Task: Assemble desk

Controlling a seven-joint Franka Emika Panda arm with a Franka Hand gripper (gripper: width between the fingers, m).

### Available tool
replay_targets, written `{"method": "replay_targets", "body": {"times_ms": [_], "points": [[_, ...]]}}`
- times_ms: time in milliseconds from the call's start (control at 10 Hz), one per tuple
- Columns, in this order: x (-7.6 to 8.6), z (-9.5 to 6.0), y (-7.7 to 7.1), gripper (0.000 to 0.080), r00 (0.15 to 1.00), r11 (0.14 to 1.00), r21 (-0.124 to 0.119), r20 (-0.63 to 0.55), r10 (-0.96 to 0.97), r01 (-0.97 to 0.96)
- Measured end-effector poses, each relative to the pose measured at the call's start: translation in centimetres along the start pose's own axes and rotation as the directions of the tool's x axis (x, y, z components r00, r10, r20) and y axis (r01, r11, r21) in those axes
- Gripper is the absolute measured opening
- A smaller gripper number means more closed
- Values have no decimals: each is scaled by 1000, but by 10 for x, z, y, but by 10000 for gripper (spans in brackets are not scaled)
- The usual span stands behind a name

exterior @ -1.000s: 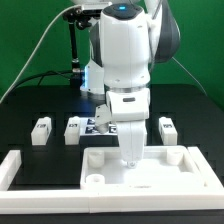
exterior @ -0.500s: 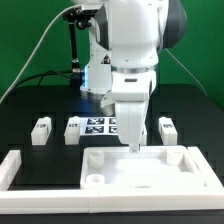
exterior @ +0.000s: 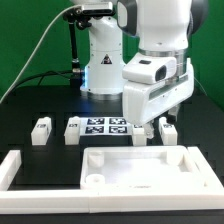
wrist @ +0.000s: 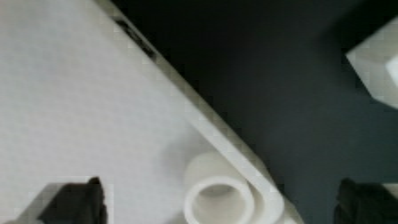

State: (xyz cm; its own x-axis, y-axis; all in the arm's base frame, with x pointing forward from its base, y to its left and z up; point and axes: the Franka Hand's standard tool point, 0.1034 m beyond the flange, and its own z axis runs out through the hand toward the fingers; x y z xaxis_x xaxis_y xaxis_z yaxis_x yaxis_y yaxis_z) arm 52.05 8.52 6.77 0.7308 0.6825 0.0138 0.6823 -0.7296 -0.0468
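Observation:
The white desk top [exterior: 140,168] lies flat at the front, tray side up, with round corner sockets. Short white legs stand in a row behind it: one at the exterior view's left [exterior: 41,131], one on each side of the marker board [exterior: 73,131], one at the right [exterior: 167,130]. My gripper [exterior: 152,126] hangs open and empty above the top's far right corner. In the wrist view the gripper [wrist: 221,205] straddles a round corner socket [wrist: 222,198] of the desk top [wrist: 89,110], with a dark finger [wrist: 71,200] on each side. A white leg [wrist: 377,70] shows at the frame's edge.
The marker board [exterior: 102,126] lies flat behind the desk top, between the legs. Long white border bars stand at the exterior view's left [exterior: 14,170] and right [exterior: 207,165]. The table is black, with a green backdrop behind.
The arm has swung from above the middle of the desk top toward the exterior view's right and risen a little. The gripper stays empty. The parts have not moved.

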Motion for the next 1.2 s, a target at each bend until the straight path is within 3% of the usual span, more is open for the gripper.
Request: {"method": "replay_targets", "body": {"times_ms": [400, 600, 700, 1000, 1100, 1200], "points": [[2, 2, -8, 649, 951, 951, 17, 1, 309, -309], [5, 6, -29, 649, 861, 861, 14, 22, 509, -509], [7, 7, -38, 649, 756, 756, 16, 41, 654, -655], [7, 8, -43, 649, 739, 739, 18, 68, 671, -673], [-1, 9, -49, 649, 719, 726, 3, 145, 680, -687], [-5, 8, -58, 649, 666, 702, -22, 295, 685, -712]]}}
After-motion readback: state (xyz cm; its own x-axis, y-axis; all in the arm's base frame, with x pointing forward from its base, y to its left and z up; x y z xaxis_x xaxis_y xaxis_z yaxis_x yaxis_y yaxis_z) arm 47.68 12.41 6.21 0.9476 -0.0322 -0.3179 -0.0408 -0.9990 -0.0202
